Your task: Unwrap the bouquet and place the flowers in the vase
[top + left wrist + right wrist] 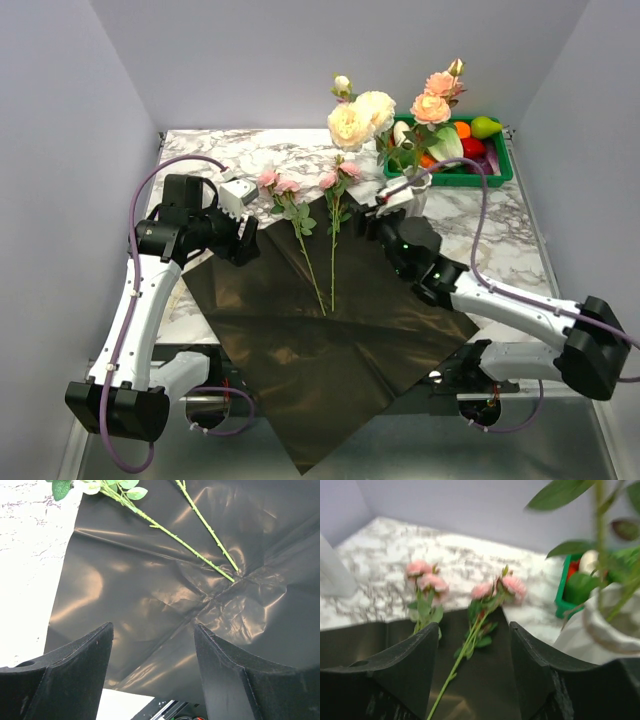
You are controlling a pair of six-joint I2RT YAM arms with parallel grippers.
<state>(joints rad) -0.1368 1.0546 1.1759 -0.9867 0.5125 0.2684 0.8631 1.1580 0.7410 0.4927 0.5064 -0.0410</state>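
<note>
Dark paper [330, 350] lies spread flat, two pink flowers [333, 230] on it, others standing in the vase [600, 625]; left gripper [152, 630] and right gripper [473, 627] both gape empty; next: pinch one flower and carry it vaseward.

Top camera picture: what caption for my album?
Two pink long-stemmed roses lie on unfolded dark brown paper; more fill the white ribbed vase.

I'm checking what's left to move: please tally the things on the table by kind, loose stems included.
Loose rose stems: 2
Dark paper sheet under them: 1
Vase holding blooms: 1
Green crate of vegetables: 1
Total: 5
</note>
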